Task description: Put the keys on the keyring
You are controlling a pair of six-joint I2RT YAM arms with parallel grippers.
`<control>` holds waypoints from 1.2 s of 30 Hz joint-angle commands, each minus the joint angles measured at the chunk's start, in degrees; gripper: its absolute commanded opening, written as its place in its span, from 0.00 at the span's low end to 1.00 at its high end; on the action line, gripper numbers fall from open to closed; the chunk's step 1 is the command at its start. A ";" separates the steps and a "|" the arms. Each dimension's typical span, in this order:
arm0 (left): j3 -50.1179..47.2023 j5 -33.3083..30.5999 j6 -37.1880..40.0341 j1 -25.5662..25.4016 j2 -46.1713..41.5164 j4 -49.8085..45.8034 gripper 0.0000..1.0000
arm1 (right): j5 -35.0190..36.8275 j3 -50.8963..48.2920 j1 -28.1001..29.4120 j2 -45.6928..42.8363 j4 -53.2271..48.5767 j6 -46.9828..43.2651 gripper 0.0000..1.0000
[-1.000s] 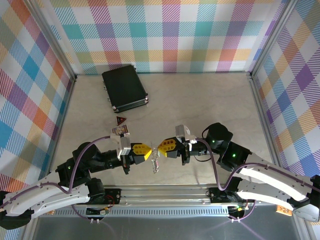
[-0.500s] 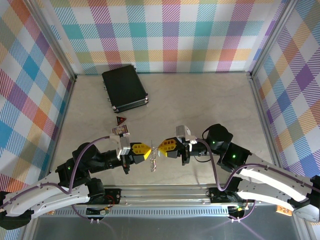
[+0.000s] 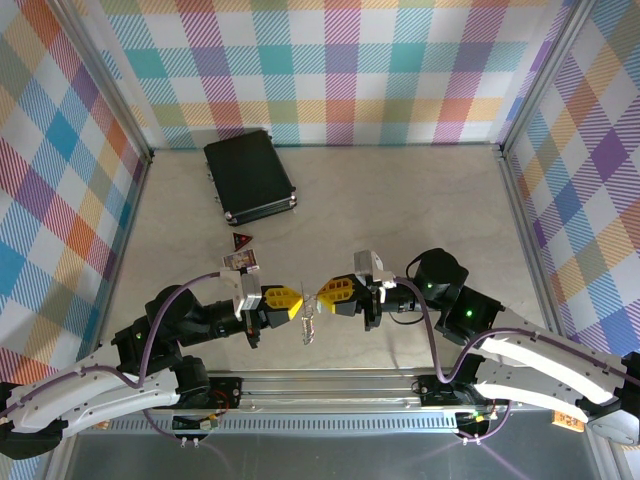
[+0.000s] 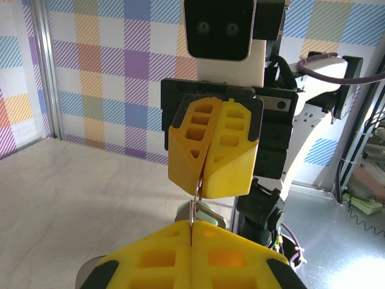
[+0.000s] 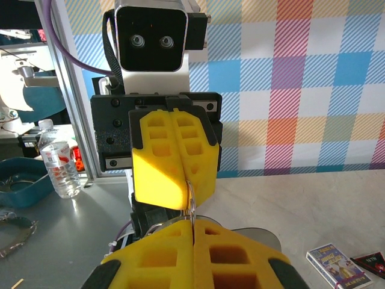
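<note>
My left gripper (image 3: 297,303) and right gripper (image 3: 322,295) meet tip to tip above the near middle of the table. Both are shut on a thin silver ring (image 4: 197,191) of the keyring. In the left wrist view my left gripper (image 4: 194,227) pinches the ring's near side, and the right gripper's yellow fingers (image 4: 225,158) pinch its far side. The right wrist view gives the mirror picture: right gripper (image 5: 192,224) below, ring (image 5: 191,194) between, left fingers (image 5: 161,165) beyond. The key's pale green head (image 4: 207,212) hangs just under the ring. Silver metal (image 3: 309,328) dangles below the fingertips.
A black rectangular case (image 3: 249,177) lies at the back left of the table. Two small cards (image 3: 240,262) (image 3: 241,240) lie on the table behind the left arm. Checked walls enclose the table on three sides. A metal rail (image 3: 330,385) runs along the near edge.
The dangling metal under the fingertips has swung slightly. Both arms and their grips have stayed as they were.
</note>
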 commanded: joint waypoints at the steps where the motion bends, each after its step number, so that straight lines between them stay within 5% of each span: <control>1: 0.19 0.17 0.06 -0.41 -0.34 3.32 0.00 | -0.76 -0.42 0.35 0.40 2.95 0.39 0.00; 36: 2.27 -0.97 2.43 -0.42 0.98 -3.20 0.00 | -2.27 0.23 0.43 1.78 3.85 1.03 0.00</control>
